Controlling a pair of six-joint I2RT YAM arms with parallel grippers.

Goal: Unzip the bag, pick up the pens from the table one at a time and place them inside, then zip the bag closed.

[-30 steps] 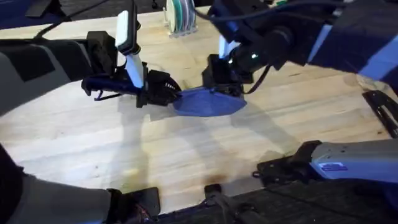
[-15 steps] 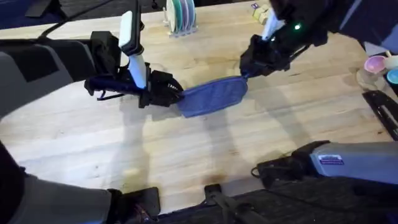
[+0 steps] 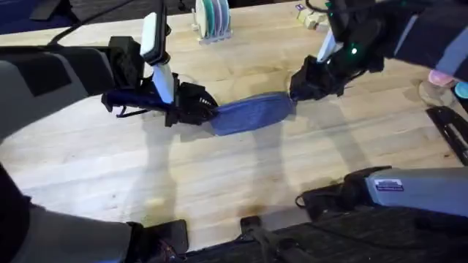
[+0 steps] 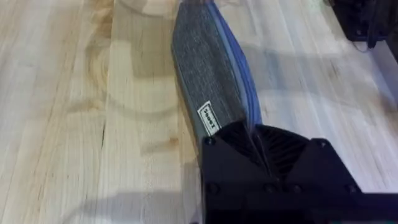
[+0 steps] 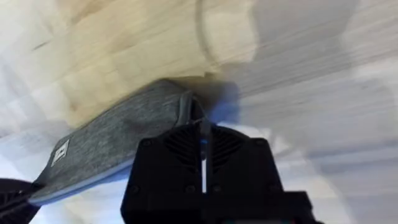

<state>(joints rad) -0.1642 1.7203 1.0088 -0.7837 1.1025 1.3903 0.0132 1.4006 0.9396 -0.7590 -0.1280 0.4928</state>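
The blue-grey bag (image 3: pixel 252 115) is held up above the pale wooden table (image 3: pixel 219 183), between both arms. My left gripper (image 3: pixel 203 111) is shut on the bag's left end; the left wrist view shows the bag (image 4: pixel 208 68) running away from the left gripper (image 4: pixel 256 142), its blue zipper edge on one side. My right gripper (image 3: pixel 296 90) is at the bag's right end. In the right wrist view the right gripper (image 5: pixel 203 135) is shut on a small blue piece at the zipper end of the bag (image 5: pixel 112 146). The pens are out of view.
A rack of plates (image 3: pixel 212 18) stands at the table's far edge, with small items (image 3: pixel 307 14) to its right. A pink cup (image 3: pixel 442 75) and a black object (image 3: pixel 447 120) sit at the right edge. Bare wood lies in front of the bag.
My right gripper has travelled right along the bag's top, from near its middle to its right end. The bag's right end has swung towards the table's far edge. The left gripper has held still.
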